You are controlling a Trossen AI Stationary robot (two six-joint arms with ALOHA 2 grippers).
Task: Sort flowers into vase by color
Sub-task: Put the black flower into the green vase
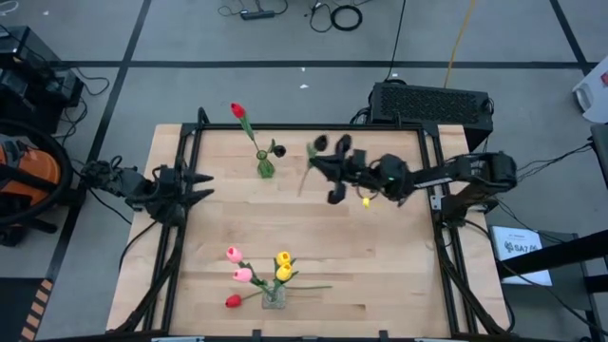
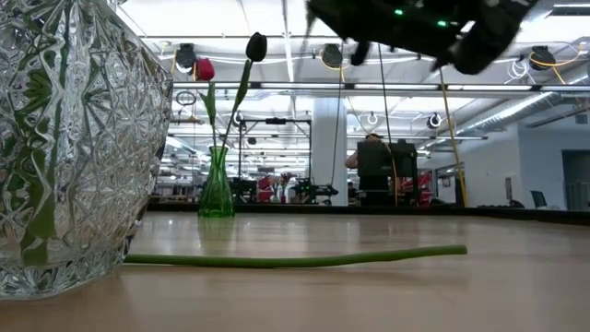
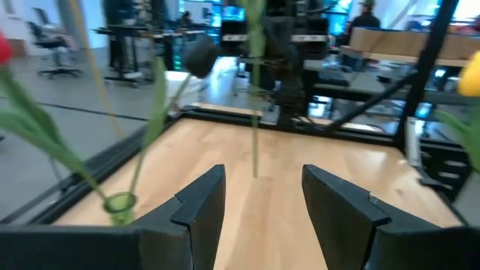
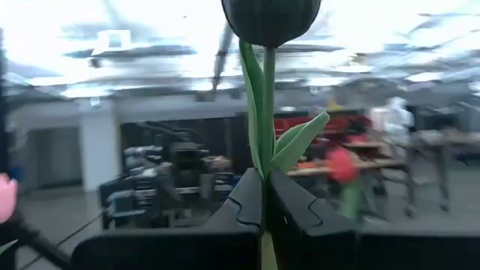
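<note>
I see right gripper (image 4: 264, 196) clamped on dark tulip (image 4: 270, 19) stem, aloft, probably near green vase (image 1: 265, 167). Left gripper (image 3: 259, 196) idle, jaws apart.

you see the green vase (image 1: 265, 168) near the far edge of the table (image 1: 380, 275), with a red tulip (image 1: 237, 110) and a dark tulip (image 1: 278, 150) in it. to its right, the right gripper (image 1: 317, 160) is clamped on another dark tulip (image 1: 320, 143), stem hanging free. to its left the left gripper (image 1: 201, 186) waits, fingers apart. well nearer you than the vase, a clear vase (image 1: 274, 295) holds pink and yellow tulips.
</note>
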